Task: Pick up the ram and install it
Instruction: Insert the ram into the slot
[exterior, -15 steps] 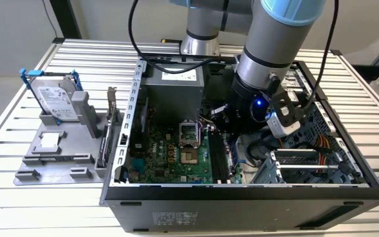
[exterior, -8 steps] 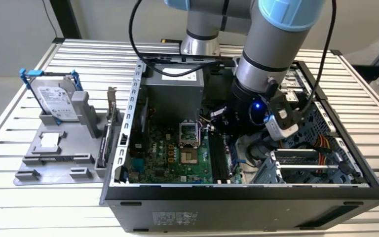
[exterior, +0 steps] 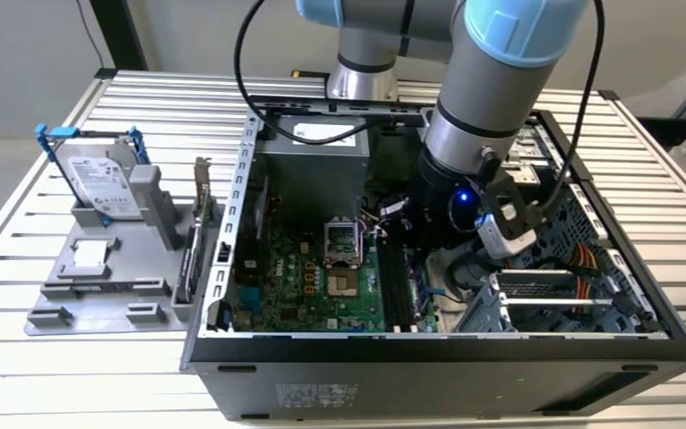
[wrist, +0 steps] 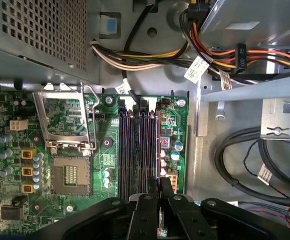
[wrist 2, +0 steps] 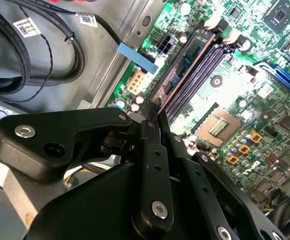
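Observation:
The ram (wrist 2: pixel 185 67) is a thin bluish-green stick with dark chips. It stands on edge along the black motherboard slot (wrist: pixel 150 145) nearest the case's cable side. My gripper (wrist 2: pixel 153 111) is shut on the middle of it, black fingers (wrist: pixel 167 190) pressed to both faces. In the first wrist view the ram (wrist: pixel 158 145) shows edge-on, running straight out from the gripper (wrist: pixel 160 184). I cannot tell whether it is seated in the slot. In the exterior view the gripper (exterior: pixel 421 246) is down inside the open computer case (exterior: pixel 439 349), over the motherboard (exterior: pixel 307 286).
The CPU socket (wrist: pixel 67 150) lies beside the slots. Black cables (wrist: pixel 245 165) and coloured power wires (wrist: pixel 134 57) run close by. The power supply (exterior: pixel 313 165) stands at the case's far end. A silver hard drive (exterior: pixel 99 183) sits in a grey fixture at the exterior view's left.

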`<action>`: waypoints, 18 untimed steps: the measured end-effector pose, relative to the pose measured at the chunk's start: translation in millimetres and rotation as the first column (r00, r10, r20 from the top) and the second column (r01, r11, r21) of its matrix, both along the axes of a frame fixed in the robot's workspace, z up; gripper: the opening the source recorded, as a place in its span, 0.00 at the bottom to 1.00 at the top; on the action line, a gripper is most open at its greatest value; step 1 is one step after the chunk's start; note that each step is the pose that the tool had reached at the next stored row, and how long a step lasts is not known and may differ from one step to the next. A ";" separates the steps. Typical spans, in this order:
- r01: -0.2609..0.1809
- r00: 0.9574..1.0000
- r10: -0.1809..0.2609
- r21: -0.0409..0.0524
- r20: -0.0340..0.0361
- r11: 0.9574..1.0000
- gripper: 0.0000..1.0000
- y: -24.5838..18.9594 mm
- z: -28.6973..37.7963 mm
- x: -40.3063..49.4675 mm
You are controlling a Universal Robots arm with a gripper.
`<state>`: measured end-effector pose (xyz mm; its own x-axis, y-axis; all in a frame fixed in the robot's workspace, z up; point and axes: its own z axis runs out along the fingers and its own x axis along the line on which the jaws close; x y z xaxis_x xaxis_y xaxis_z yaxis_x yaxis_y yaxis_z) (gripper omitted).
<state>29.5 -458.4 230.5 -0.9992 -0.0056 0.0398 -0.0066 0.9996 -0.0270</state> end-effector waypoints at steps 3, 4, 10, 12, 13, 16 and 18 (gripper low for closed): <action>0.000 1.000 0.000 0.000 0.000 1.000 0.00 0.0 -2.2 0.0; 0.000 1.000 0.000 0.000 0.000 1.000 0.00 -0.1 -2.8 0.0; 0.000 1.000 0.000 0.000 0.000 1.000 0.00 -0.5 -5.3 0.0; 0.000 1.000 0.000 0.000 0.000 1.000 0.00 -0.5 -5.5 0.0; 0.000 1.000 0.000 0.000 0.000 1.000 0.00 -0.6 -5.7 0.0; 0.000 1.000 0.000 0.000 0.000 1.000 0.00 -1.2 -6.0 0.0; -0.001 1.000 0.001 0.000 0.000 1.000 0.00 -1.6 -6.1 0.0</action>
<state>29.5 -460.0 224.4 -0.9992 -0.0062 0.0398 -0.0073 0.9996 -0.0270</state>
